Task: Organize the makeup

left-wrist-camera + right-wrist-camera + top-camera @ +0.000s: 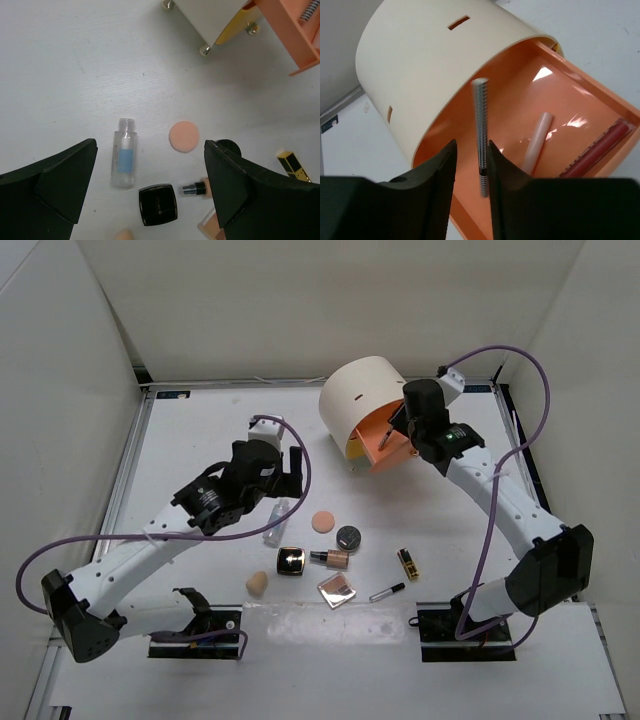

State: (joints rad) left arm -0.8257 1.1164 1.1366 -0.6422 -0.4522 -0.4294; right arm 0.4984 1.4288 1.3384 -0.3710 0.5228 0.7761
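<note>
Right tool [471, 150] releasing one striped stick [481, 135] — two tubes [537, 142] in drawer [580, 95], left tool [150, 145] spread.

Lab test cell: bare white table [200, 430] boxed by white panel walls [60, 390] (2 bolted robot arms [150, 545], purple cables [549, 400]).

White table [200, 440] w/ puff [323, 521], sponge [257, 584], clear bottle [276, 523], compacts [291, 561], lipstick [408, 563].

Top camera looking down over whole white table [200, 430]. Left wrist facing down, nearer, sharing peach round foam puff [322, 521] [184, 136]. Right wrist seemingly peering closely into orange plastic drawer [520, 100].
</note>
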